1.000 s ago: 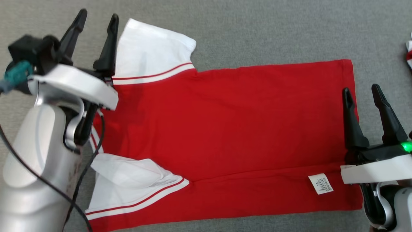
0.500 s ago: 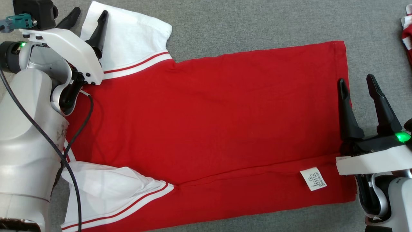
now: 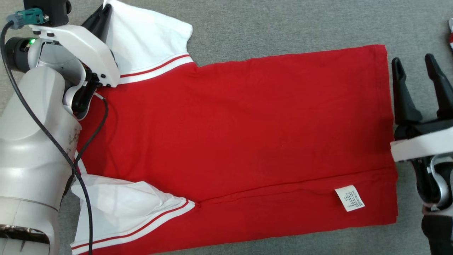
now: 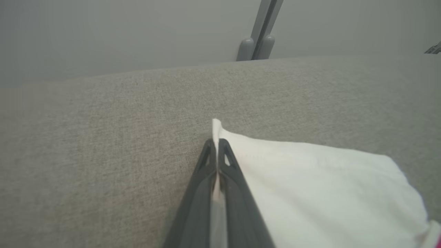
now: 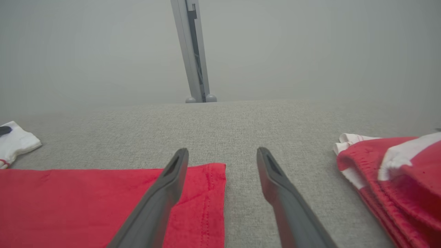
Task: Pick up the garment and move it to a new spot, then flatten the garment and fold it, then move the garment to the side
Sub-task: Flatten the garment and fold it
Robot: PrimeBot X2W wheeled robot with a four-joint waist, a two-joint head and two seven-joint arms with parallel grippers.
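The garment (image 3: pixel 247 134) is a red shirt with white sleeves, spread flat on the grey cloth surface (image 3: pixel 283 24). My left gripper (image 3: pixel 101 17) is at the far left and is shut on the edge of the far white sleeve (image 3: pixel 148 39). In the left wrist view the gripper (image 4: pixel 217 143) pinches a thin fold of that sleeve (image 4: pixel 310 186) between its tips. My right gripper (image 3: pixel 414 67) stands open just beyond the hem's far right corner. In the right wrist view the gripper (image 5: pixel 222 153) has one finger over the red hem (image 5: pixel 203 186) and the other over bare grey cloth.
A second red and white garment (image 5: pixel 396 179) lies bunched to the right of my right gripper, and its edge (image 3: pixel 451 32) shows in the head view. A white care label (image 3: pixel 349 198) sits near the hem. A grey metal post (image 5: pixel 193 51) stands behind the surface.
My left gripper has closed on the far white sleeve's edge. My right gripper, still open, has moved right and farther away, from over the hem to just off its corner.
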